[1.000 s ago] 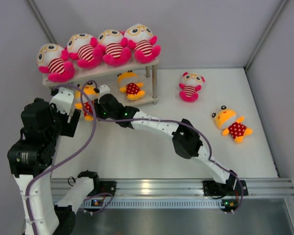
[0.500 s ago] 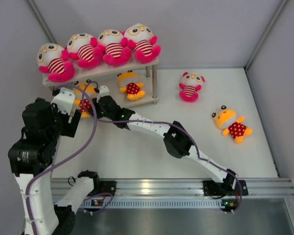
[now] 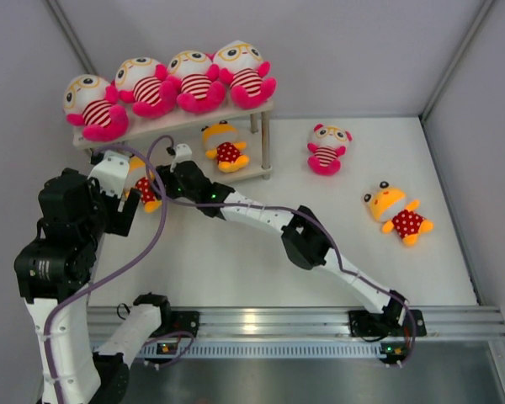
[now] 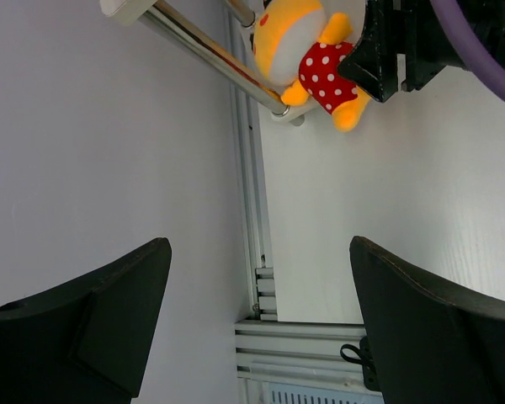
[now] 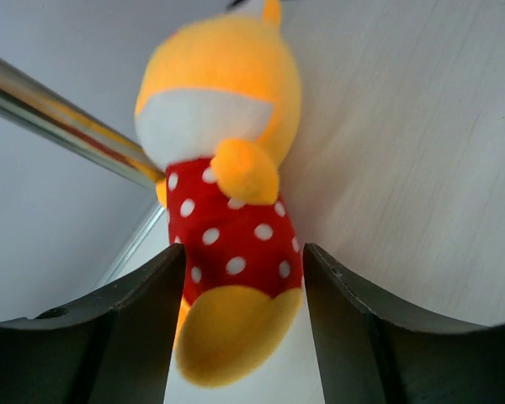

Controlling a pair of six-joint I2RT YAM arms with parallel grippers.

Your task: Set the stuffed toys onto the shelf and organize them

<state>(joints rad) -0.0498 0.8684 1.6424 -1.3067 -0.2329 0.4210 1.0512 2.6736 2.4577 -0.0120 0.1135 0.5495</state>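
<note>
Four striped toys [image 3: 172,80] sit along the shelf [image 3: 181,123] top board, and one orange toy [image 3: 225,147] sits on the lower board. The right claw [image 5: 244,250] is spread around a second orange toy [image 5: 227,210] at the lower board's left end. The left claw [image 4: 259,252] hangs spread and empty. A fifth striped toy [image 3: 326,149] and a third orange toy [image 3: 397,213] lie on the tabletop [image 3: 236,278], not yet shelved.

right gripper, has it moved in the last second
Yes, slightly: the right gripper has edged up the top view toward the shelf, and its jaws have parted around the orange polka-dot plush.
</note>
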